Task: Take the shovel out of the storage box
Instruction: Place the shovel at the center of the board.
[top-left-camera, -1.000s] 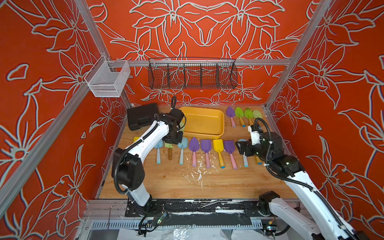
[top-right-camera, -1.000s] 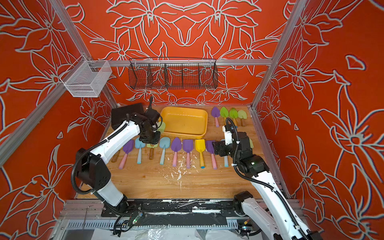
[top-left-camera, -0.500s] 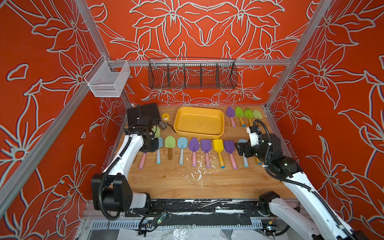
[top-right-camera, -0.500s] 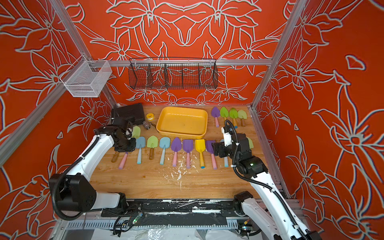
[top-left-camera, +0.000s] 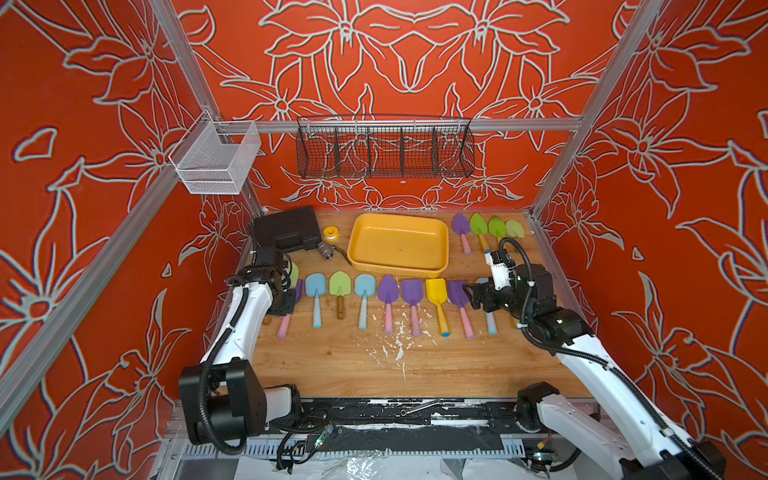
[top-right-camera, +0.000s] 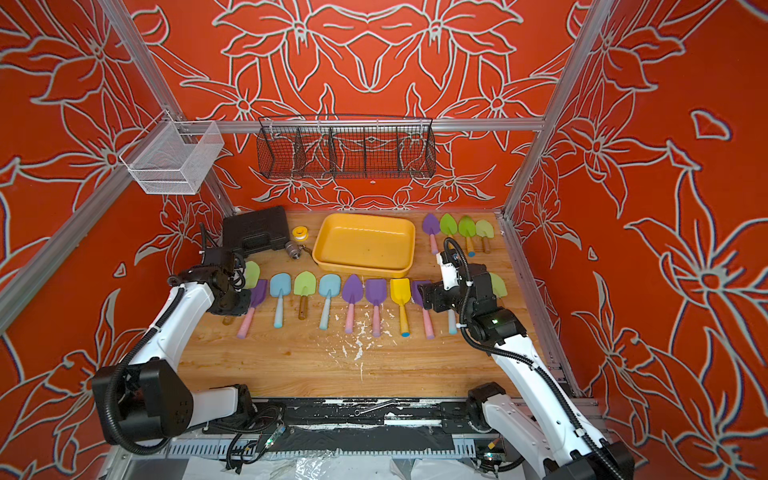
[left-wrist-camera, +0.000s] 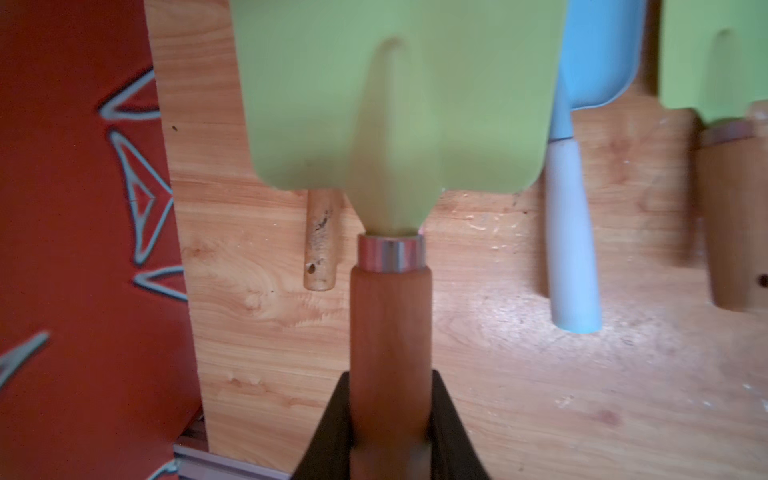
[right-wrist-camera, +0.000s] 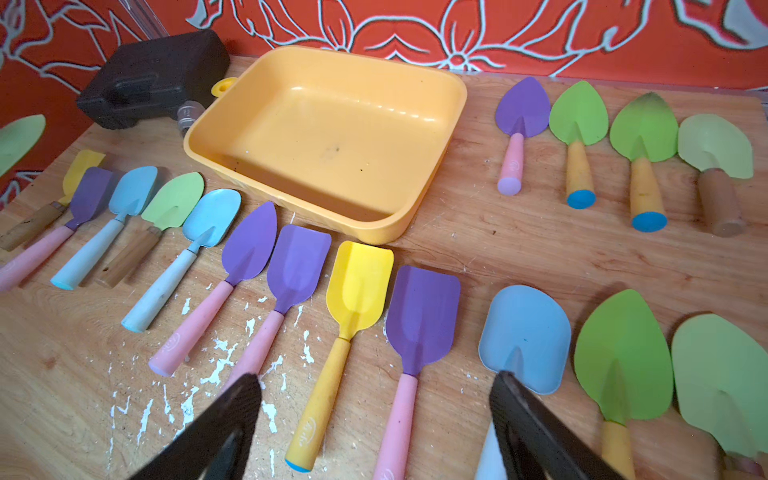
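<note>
Orange flowered walls close round a wooden counter (top-left-camera: 353, 365) where toy shovels lie in rows. My left pincer (left-wrist-camera: 390, 415) is pinching the pale green shovel (left-wrist-camera: 395, 104) by its round wooden handle, a jaw pressed on each side and the blade pointing straight ahead of the pincer. The shovel is out of the yellow storage box (top-left-camera: 397, 272), which sits bare, well off to the pincer's side. It hangs over the end of the row, above another wooden handle lying below. I judge it light and stiff, but the handle looks smooth and could twist, so mid-handle behind the metal collar (left-wrist-camera: 390, 253) is the place to hold. My right pincer (right-wrist-camera: 376, 376) is spread wide and empty above a purple shovel (right-wrist-camera: 422, 316).
</note>
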